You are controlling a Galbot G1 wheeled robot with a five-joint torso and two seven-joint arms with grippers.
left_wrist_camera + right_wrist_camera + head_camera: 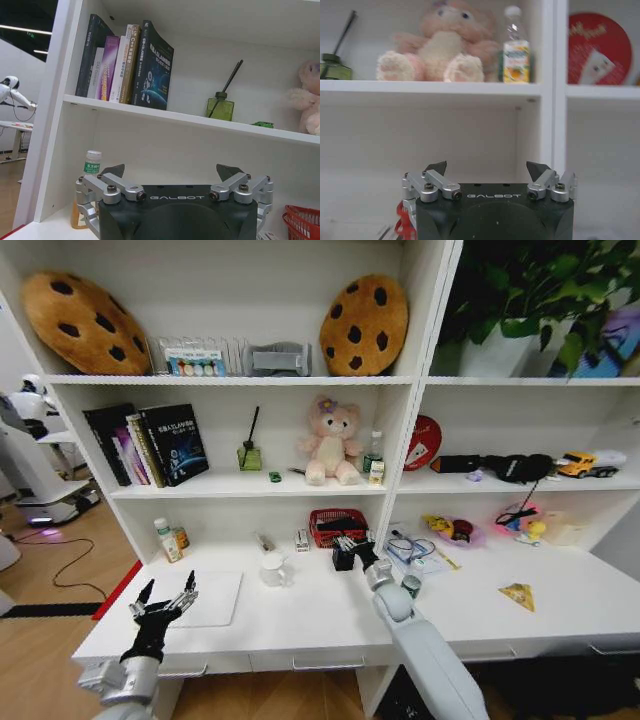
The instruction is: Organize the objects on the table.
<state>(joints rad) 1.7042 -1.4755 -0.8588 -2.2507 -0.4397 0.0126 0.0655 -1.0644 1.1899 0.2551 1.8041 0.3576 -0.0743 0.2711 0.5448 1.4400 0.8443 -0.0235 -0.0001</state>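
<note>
I note my left gripper [165, 599] at seven o'clock over the tabletop [300, 625], fingers spread and empty, my right gripper [352, 550] at centre beside the red basket [336, 525], fingers likewise apart, clear cup [272, 568] between the two grippers.

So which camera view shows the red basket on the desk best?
The head view: the whole red basket sits at the desk's back, beside the right end effector. The left wrist view catches only its edge; the right wrist view a red sliver.
</note>
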